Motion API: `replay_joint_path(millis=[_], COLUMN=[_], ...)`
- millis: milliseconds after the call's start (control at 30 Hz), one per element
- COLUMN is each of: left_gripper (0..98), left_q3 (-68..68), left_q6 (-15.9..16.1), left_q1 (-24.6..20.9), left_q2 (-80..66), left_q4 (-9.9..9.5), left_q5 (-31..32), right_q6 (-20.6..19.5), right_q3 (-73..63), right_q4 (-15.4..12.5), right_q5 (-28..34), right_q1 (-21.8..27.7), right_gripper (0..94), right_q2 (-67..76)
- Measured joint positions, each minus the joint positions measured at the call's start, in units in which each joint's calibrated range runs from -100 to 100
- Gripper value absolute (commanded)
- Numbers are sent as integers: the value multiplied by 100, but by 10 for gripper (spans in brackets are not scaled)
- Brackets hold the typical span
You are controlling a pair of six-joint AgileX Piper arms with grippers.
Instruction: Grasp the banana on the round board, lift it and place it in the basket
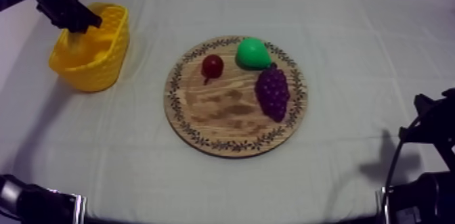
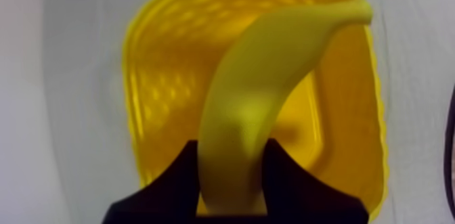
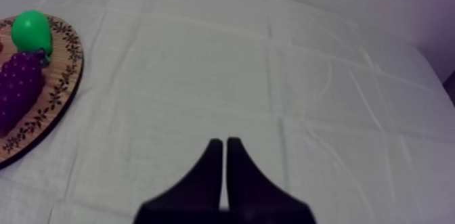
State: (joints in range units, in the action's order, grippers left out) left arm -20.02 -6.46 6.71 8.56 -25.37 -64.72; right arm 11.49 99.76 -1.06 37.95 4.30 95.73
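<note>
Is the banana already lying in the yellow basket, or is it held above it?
Held. The left end effector is shut on the banana over the yellow basket; it is not yet released.

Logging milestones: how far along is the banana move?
Done: curved yellow toy banana is off the round wooden board with patterned rim. In hand: left tool is shut on it above the yellow basket. Left: lower and release it inside; right tool sits shut, idle.
</note>
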Motion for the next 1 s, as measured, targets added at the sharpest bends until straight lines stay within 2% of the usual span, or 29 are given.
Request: replay_joint_path(millis=[367,467,633,767,867,1000], left_gripper=[331,353,557,657,652,506], left_q3=[-229,-11,209,241,213,48], left_q6=[-232,-183,-5,249,433,571], left_q1=[-87,-157,-216,-279,-302,-302], left_q2=[440,657,870,870,819,657], left_q4=[158,284,487,716,860,986], left_q5=[490,515,637,732,832,1067], right_q6=[0,0,3,3,3,3], right_q3=[0,0,0,0,0,0], right_q4=[0,0,0,0,0,0], right_q5=[0,0,0,0,0,0], right_q1=[0,0,0,0,0,0], right_gripper=[3,3,3,3,3,3], right_q2=[0,0,0,0,0,0])
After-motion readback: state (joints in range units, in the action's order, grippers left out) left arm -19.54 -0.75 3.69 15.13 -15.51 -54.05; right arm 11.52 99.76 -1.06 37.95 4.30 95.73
